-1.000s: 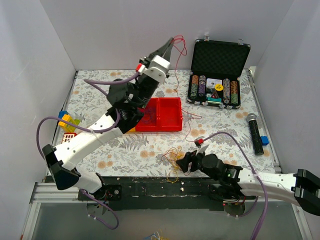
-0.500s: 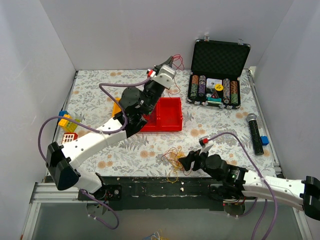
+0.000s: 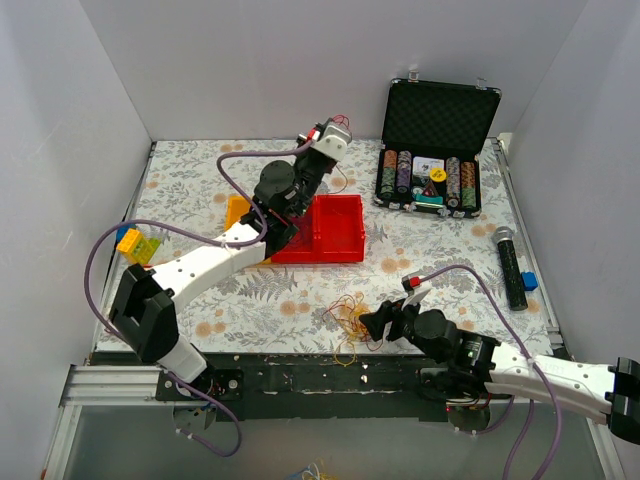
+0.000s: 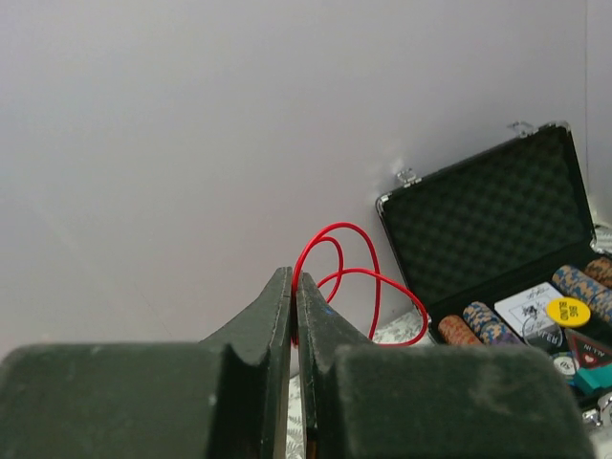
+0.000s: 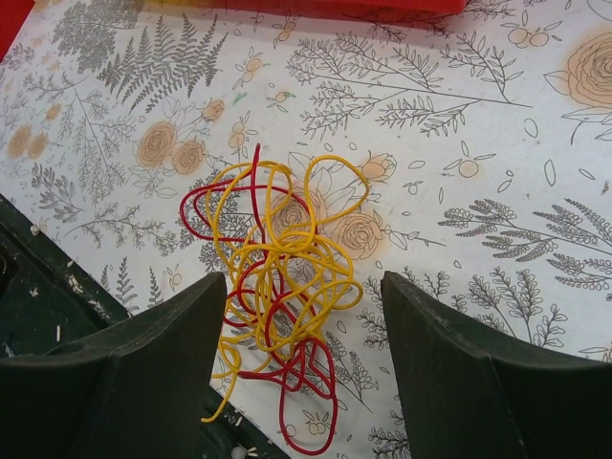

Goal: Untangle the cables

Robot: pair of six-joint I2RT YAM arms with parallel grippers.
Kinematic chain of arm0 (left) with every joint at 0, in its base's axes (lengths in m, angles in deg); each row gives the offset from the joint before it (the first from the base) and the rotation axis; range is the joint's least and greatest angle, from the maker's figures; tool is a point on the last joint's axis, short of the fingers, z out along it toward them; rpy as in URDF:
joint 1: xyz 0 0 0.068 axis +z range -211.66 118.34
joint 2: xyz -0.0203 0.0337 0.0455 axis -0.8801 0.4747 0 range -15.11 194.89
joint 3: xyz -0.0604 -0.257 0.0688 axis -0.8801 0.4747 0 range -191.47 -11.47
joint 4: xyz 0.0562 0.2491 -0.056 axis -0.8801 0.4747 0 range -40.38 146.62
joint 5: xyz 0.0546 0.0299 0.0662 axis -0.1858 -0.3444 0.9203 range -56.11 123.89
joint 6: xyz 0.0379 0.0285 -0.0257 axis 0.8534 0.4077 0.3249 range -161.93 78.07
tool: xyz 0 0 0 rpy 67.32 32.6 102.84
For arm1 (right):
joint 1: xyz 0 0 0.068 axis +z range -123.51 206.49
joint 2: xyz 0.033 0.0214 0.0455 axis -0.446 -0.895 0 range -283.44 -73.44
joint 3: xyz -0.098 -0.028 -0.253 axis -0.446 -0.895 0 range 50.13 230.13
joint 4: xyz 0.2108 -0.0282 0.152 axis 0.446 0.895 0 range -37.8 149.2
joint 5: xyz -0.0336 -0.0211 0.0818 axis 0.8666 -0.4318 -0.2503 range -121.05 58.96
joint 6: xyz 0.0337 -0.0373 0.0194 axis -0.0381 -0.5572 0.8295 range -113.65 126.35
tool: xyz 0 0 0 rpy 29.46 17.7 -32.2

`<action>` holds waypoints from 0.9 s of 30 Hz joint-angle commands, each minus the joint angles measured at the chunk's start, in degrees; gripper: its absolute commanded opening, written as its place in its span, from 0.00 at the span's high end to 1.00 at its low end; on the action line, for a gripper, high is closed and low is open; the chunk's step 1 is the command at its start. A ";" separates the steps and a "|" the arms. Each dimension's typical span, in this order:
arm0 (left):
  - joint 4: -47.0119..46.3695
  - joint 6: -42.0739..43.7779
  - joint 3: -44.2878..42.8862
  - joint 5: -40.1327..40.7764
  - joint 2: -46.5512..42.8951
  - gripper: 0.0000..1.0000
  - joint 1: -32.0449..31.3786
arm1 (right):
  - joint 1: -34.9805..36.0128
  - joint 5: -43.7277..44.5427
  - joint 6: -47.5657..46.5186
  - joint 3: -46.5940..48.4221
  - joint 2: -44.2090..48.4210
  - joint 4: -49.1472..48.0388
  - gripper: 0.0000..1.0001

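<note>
Two arms share a flowered surface (image 3: pixel 200 180). The left pincer (image 4: pixel 294 279), up by the back wall (image 4: pixel 191 115), is clenched on a single red cable (image 4: pixel 331 226) that loops out beyond its tips. Near the front edge, the right pincer (image 5: pixel 301 287) is spread wide over a tangle of yellow and red cables (image 5: pixel 277 277) lying on the surface, one finger on either side. A red tray (image 3: pixel 335 225) sits mid-surface, and an open chip case (image 3: pixel 440 120) stands at the back right.

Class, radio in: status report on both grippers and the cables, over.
Left gripper shut on red wire. Right gripper open, aimed at yellow-red tangle. Tray well apart.
</note>
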 commanded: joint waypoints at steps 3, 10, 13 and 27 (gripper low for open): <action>-2.22 0.94 1.44 -1.09 1.84 1.00 0.28 | 0.24 1.71 0.97 -2.46 0.75 -0.15 0.26; -3.09 1.55 1.79 -1.53 4.56 1.00 0.19 | 0.24 1.62 1.24 -2.46 1.19 0.20 0.26; -2.84 2.08 2.67 -1.79 5.27 1.00 0.19 | 0.24 1.63 1.32 -2.46 1.45 0.29 0.26; 15.36 1.20 2.94 5.93 12.03 1.00 -0.34 | 0.24 1.98 2.03 -2.46 3.57 1.96 0.26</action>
